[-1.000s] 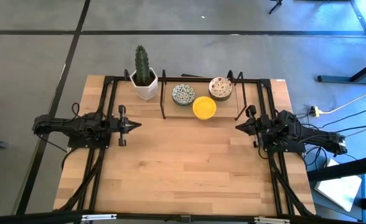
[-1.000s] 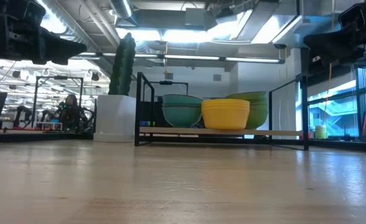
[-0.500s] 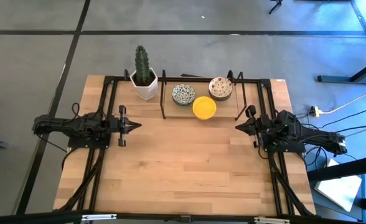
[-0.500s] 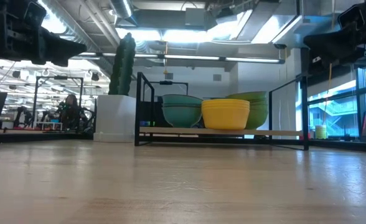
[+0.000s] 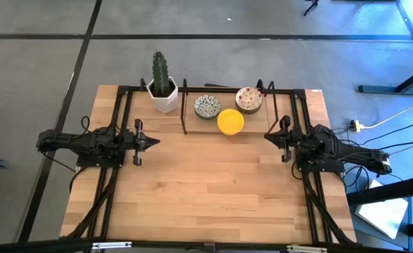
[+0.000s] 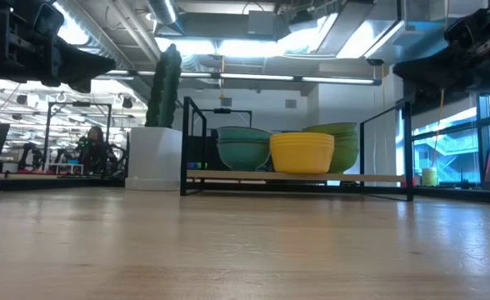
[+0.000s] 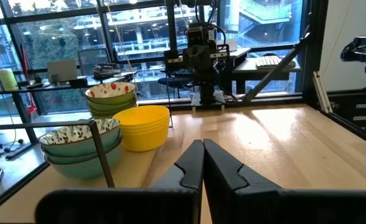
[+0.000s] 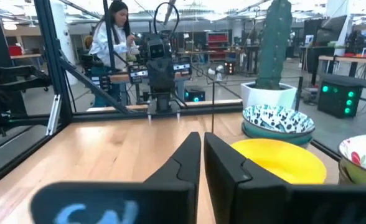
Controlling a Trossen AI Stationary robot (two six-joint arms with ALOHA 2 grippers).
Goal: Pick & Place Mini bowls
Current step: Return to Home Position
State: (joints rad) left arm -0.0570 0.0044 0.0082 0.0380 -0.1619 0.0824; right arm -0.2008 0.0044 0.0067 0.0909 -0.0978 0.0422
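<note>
– So where do the two grippers sit?

– Left gripper [image 5: 152, 141] hangs over the table's [image 5: 206, 197] left side, right gripper [image 5: 270, 139] over its right side. They face each other, well apart, with bare wood between them.

– And their fingers?

– The left pair is pressed together, the right pair is slightly open, and both hold nothing. In the right wrist view a thin dark seam runs between the fingers.

– Where are the bowls from there?

– All on the rack [image 5: 185, 116], which lies between the two grippers but set back toward the far edge. There are three stacks. The yellow stack [image 5: 230, 121] is nearest the right gripper. The blue-green stack [image 5: 207, 107] is behind it on the left gripper's side, and the red-speckled stack [image 5: 248, 99] is behind it on the right gripper's side, farther from that gripper than the yellow stack.

– Anything else near the tools?

– A cactus [image 5: 160, 70] in a white pot [image 5: 166, 100] stands just beside the rack, beyond the left gripper. A person [image 8: 111, 37] shows in the room past the table, far behind the left arm.
</note>
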